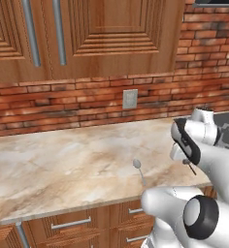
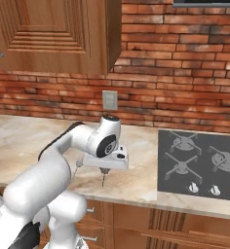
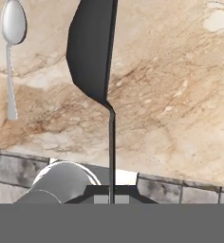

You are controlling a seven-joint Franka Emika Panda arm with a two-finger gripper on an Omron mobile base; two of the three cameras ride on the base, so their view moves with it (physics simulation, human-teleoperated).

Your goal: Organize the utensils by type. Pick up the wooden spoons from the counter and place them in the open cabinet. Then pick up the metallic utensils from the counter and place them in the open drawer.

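Note:
My gripper (image 3: 111, 191) is shut on the thin handle of a dark metallic spoon (image 3: 92, 52), whose bowl points away from the hand toward the counter (image 1: 63, 160). The same gripper (image 2: 105, 171) hangs just above the counter near its front edge, with the dark spoon (image 2: 104, 181) sticking down from it. A second metallic spoon (image 1: 138, 167), light grey, lies flat on the counter left of the hand, also the grey spoon (image 3: 10, 45) in the hand view. The wooden spoons, open cabinet and open drawer are out of view.
A dark stovetop (image 2: 200, 165) is set into the counter to the right. A brick wall with an outlet (image 1: 130, 99) rises behind. Shut wooden wall cabinets (image 1: 111, 34) hang above, and drawer fronts with bar handles (image 1: 70, 224) sit below the counter edge.

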